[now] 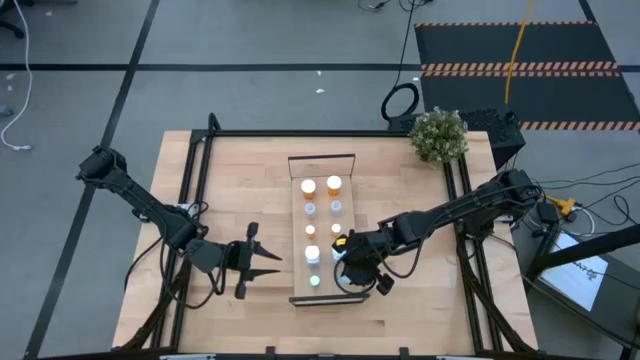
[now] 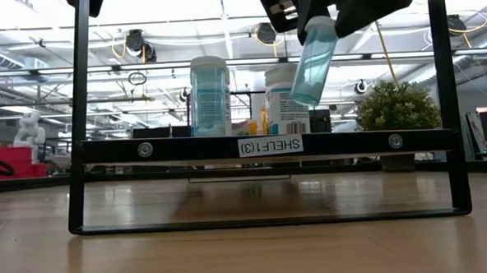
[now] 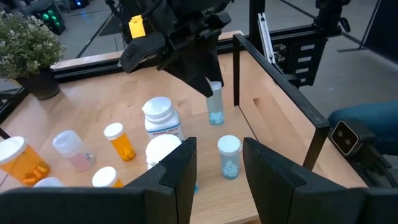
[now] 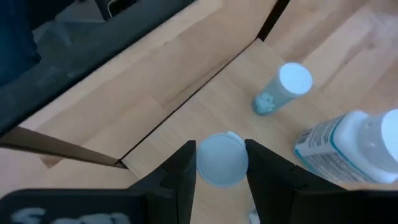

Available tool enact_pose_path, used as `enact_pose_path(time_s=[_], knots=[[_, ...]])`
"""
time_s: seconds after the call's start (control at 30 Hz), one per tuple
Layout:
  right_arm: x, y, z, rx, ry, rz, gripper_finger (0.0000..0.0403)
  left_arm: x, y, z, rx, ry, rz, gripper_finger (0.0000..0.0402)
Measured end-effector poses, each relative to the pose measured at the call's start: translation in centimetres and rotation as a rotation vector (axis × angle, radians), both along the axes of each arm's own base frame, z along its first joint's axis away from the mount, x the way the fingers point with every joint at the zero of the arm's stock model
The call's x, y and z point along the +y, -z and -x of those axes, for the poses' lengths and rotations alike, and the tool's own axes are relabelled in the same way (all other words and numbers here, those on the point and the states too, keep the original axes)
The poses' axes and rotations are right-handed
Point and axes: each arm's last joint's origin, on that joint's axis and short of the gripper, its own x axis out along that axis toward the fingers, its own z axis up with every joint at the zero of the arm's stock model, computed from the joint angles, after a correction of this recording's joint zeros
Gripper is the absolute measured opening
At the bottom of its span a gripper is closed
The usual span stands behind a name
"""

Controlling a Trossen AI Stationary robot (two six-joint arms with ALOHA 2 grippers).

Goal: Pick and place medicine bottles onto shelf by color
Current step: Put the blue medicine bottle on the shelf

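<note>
- One pale blue bottle point(image 2: 313, 63) hangs tilted, clenched in the right gripper point(image 4: 221, 163) above the shelf point(image 1: 324, 294).
- Level it, lower beside the blue bottle point(image 3: 229, 156), then release.
- Left gripper point(image 1: 268, 260) waits released.

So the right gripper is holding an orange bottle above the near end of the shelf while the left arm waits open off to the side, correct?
Not quite: the bottle in the right gripper is pale blue, not orange, as the low view shows. The rest holds: it hangs above the near end of the shelf, and the left gripper waits open beside it.
</note>
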Motion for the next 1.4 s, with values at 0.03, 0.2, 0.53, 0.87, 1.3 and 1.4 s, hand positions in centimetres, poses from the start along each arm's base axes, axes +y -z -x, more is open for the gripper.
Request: enact_pose_path(time_s=[0.03,0.2,0.53,0.87,1.3,1.4], knots=[[0.0,0.0,0.0,-0.006,-0.012,-0.006,0.0119,0.0,0.0,0.0,0.0,-0.001,0.003,0.0134],[-0.5,0.0,-0.4,-0.02,-0.04,-0.024,0.0119,0.0,0.0,0.0,0.002,-0.005,0.016,0.0133],[-1.1,0.7,-0.9,0.008,-0.071,-0.071,0.0119,0.0,0.0,0.0,0.002,-0.007,0.02,0.0134],[-1.2,1.4,-1.1,0.026,-0.07,-0.06,0.0119,0.0,0.0,0.0,-0.001,-0.015,0.014,0.0134],[-1.2,1.3,-1.2,0.069,0.015,-0.112,0.0119,0.1,0.0,0.0,-0.002,-0.025,0.012,0.0133],[-1.2,1.3,-1.2,0.094,0.056,-0.139,0.0119,0.1,0.0,0.0,-0.002,-0.025,0.011,0.0133]])
